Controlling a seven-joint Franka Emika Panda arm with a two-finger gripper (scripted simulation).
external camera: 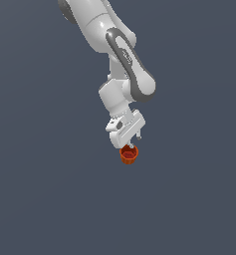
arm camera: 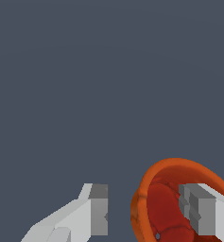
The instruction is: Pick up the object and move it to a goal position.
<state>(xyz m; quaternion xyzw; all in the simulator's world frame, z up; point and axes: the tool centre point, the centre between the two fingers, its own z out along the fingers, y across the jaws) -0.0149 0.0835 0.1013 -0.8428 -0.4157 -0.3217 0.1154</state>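
Smooth white claw hangs with its blocky grey-tipped fingers spread apart. One finger sits outside the pot, the other inside its round glossy rim, orange-red wall between them, not pinched.

Exterior cam: set well back from the arm, looking down at an angle, so the arm reaches in from the frame's top and plain grey ground fills the rest. The claw and pot sit small, near centre. Wrist cam: mounted on the wrist, looks along the fingers, very close; fingertips and the pot rim crowd one edge, grey ground beyond. Shared by both: claw tips, the pot, grey ground around them.
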